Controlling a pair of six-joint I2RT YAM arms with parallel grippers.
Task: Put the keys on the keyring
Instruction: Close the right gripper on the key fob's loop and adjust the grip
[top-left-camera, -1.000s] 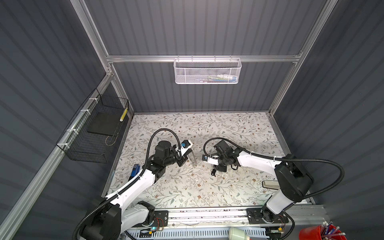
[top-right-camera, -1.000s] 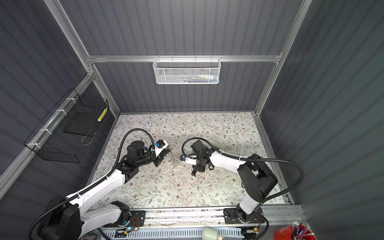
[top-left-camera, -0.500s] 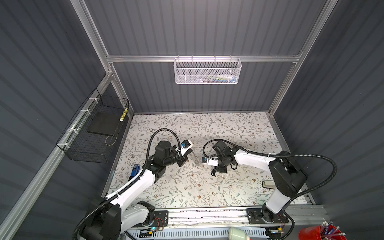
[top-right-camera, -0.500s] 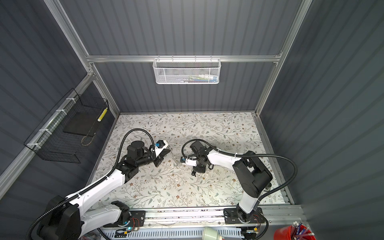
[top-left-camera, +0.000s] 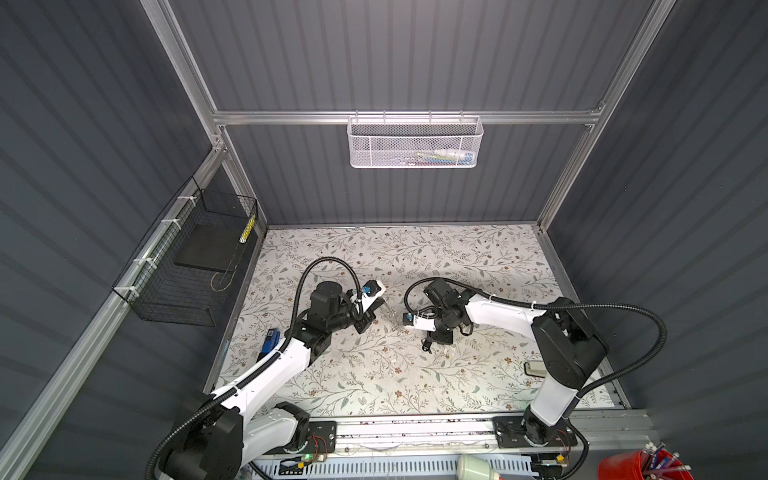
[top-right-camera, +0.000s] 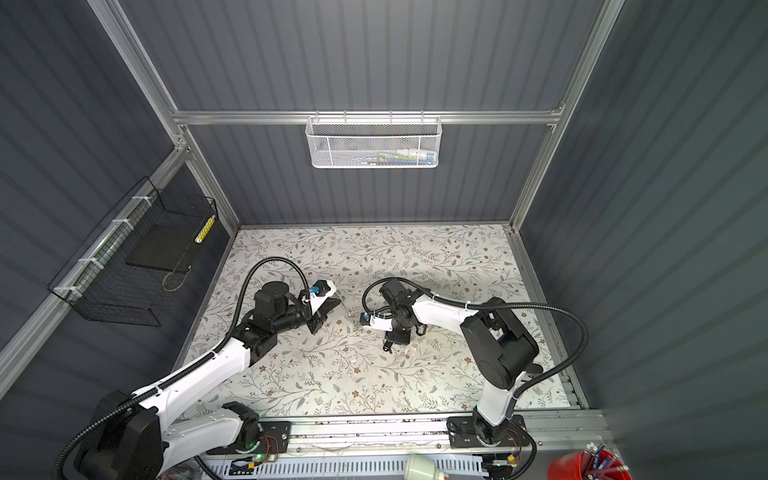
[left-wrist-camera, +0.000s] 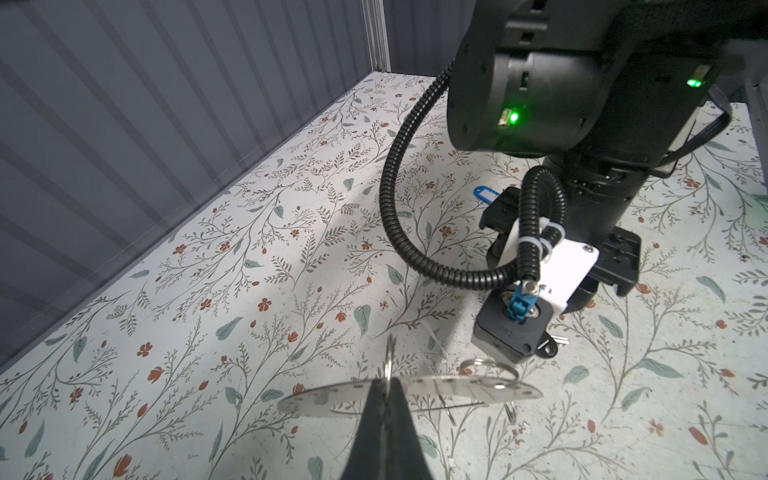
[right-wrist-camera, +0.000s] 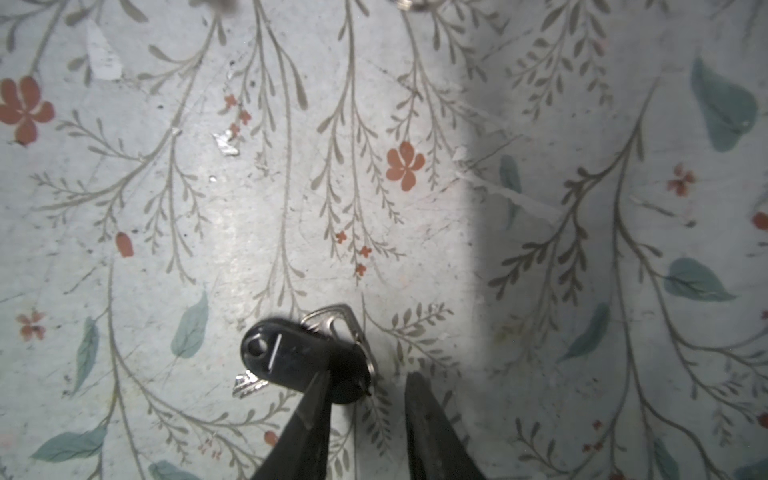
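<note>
Left hand (left-wrist-camera: 386, 391) is clamped tight on the keyring (left-wrist-camera: 457, 388), fingers pinched on the near edge of that flat grey band. The ring hangs level well above the surface (left-wrist-camera: 249, 291), small holes showing along the band. A small wire ring (left-wrist-camera: 389, 358) stands upright right at the fingertips, and a second wire ring (left-wrist-camera: 486, 369) sits at the band's far side (whether either is threaded through a hole, I cannot tell).

Over to the right hand (right-wrist-camera: 365, 384): it's low over the surface, jaws partly apart, gripping nothing. The black key (right-wrist-camera: 291, 359) lies flat on the surface right at the fingertips. One finger (right-wrist-camera: 309, 409) crosses in front of the fob's end and the other stands clear beside it. Silver metal pokes out from under the fob on two sides.

The blue tag (left-wrist-camera: 484, 194) with its white label lies on the surface beyond the right arm, well apart from the keyring and partly hidden by the arm. In both top views the two hands face each other near the middle of the surface, close but not touching
</note>
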